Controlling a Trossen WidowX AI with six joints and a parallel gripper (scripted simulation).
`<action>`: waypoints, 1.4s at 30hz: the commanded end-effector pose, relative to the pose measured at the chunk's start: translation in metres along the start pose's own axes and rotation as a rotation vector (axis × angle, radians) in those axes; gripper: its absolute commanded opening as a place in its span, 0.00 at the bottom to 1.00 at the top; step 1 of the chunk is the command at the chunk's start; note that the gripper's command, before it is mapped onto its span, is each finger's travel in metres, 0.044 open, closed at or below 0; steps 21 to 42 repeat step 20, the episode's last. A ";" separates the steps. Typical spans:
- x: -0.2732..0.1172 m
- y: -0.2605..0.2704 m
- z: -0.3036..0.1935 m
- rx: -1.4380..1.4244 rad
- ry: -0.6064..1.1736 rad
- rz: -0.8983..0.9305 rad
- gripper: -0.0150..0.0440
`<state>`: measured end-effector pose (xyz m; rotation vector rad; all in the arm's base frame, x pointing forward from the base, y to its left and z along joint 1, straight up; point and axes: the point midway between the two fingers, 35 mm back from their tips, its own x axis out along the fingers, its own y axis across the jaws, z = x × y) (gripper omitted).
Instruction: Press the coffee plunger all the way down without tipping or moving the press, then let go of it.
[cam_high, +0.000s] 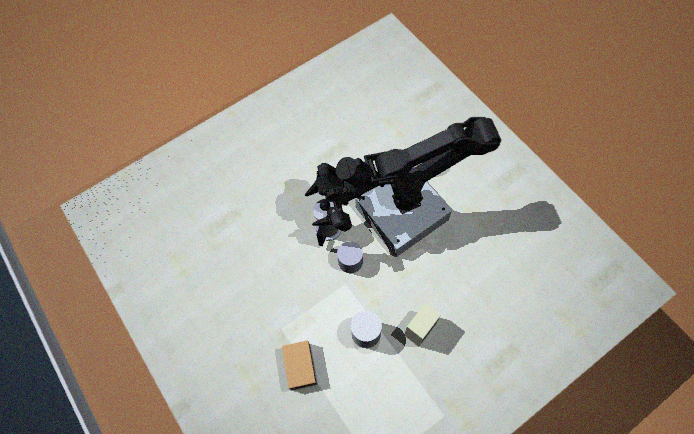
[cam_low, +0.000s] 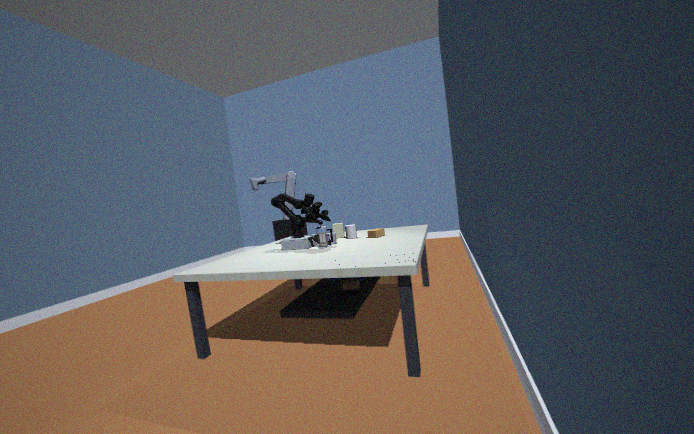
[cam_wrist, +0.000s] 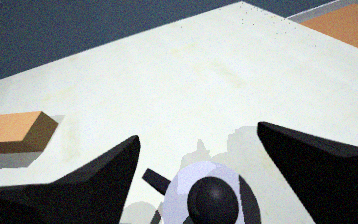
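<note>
The coffee press (cam_high: 318, 210) (cam_low: 323, 240) stands upright on the table beside the robot's base. In the wrist view, its pale round lid (cam_wrist: 196, 171) is at the bottom centre. The round black plunger knob (cam_high: 323, 204) (cam_wrist: 212, 201) shows over the lid. How much rod stands between knob and lid is hard to tell. A dark handle part (cam_wrist: 155, 181) sticks out at the left. My gripper (cam_wrist: 197, 134) is open, its black fingers wide apart on either side of the knob, with nothing held. The arm and fingers partly hide the press in the top view.
A small lilac cylinder (cam_high: 350, 254) stands close to the press. Farther off are a larger white cylinder (cam_high: 365, 326), a pale yellow block (cam_high: 423, 319) and an orange block (cam_high: 299, 364) (cam_wrist: 22, 129). A pale flat sheet (cam_high: 394, 396) lies there. The grey robot base (cam_high: 417, 225) is beside the press.
</note>
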<state>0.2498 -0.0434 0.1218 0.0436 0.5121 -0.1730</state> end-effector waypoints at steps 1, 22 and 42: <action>-0.017 -0.001 0.021 0.001 -0.016 -0.002 1.00; -0.072 -0.002 0.046 0.003 -0.002 -0.003 1.00; -0.072 -0.002 0.046 0.003 -0.002 -0.003 1.00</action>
